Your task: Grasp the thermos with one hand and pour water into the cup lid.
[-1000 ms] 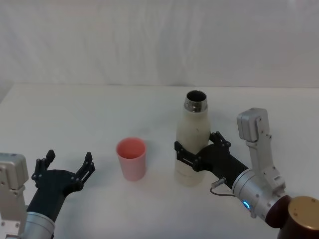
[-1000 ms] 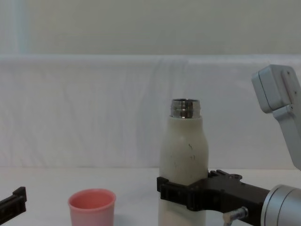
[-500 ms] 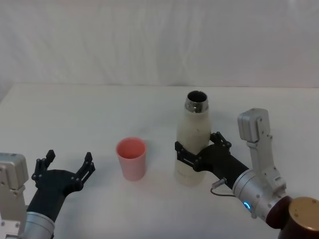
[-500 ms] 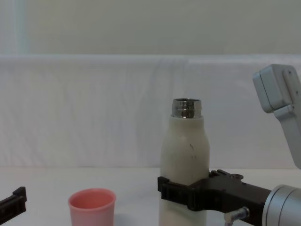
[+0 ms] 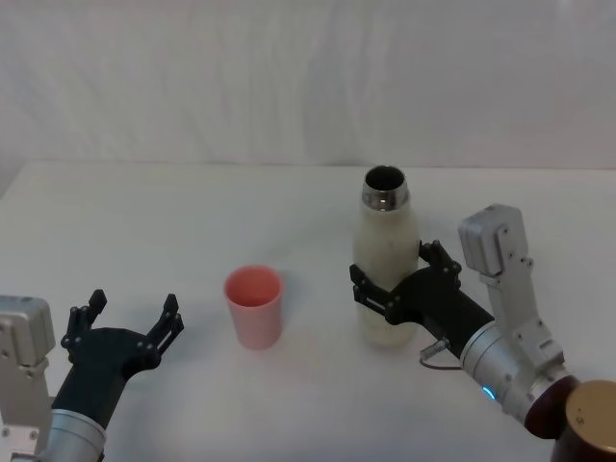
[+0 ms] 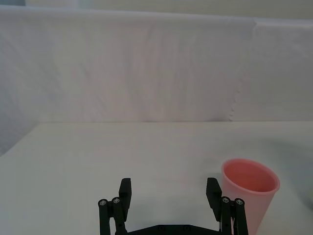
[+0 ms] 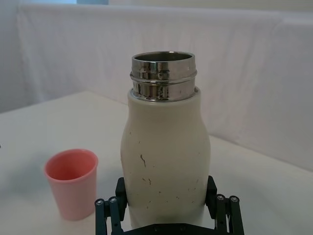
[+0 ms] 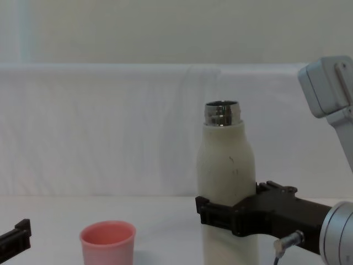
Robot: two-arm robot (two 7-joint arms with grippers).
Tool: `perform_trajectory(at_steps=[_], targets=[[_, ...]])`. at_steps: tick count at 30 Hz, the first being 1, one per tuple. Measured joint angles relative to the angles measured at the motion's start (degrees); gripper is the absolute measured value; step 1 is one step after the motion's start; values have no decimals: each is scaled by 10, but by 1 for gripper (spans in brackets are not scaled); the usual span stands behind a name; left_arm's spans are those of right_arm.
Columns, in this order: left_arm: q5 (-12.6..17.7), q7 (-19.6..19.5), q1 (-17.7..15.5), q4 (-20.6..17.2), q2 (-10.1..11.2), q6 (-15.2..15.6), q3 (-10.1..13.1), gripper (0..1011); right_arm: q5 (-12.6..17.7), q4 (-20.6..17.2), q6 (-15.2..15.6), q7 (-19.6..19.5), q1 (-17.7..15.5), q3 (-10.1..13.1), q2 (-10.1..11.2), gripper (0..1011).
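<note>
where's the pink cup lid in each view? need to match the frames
Head: cup lid left of centre, on the table.
Left wrist: cup lid just past one finger of the open left gripper.
Right wrist: cup lid beside the thermos.
Chest: cup lid at the bottom edge.
Shared landmark: the thermos, held by the right gripper.

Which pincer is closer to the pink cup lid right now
Left. The left pincer, open, sits just beside the cup lid on its left. The right pincer, shut on the thermos, is slightly farther off on the other side.
</note>
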Motion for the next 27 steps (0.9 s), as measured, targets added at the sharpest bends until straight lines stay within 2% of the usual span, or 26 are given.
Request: perform_trajectory(at_steps=[7, 15, 27], targets=[[0, 0, 0, 0, 0, 0, 0, 1001, -45, -17, 12, -9, 2, -4, 5, 951], [0, 0, 0, 0, 0, 0, 0, 1001, -109, -28, 30, -21, 15, -16, 8, 951], [0, 0, 0, 0, 0, 0, 0, 1001, -232, -22, 52, -39, 50, -56, 18, 951]])
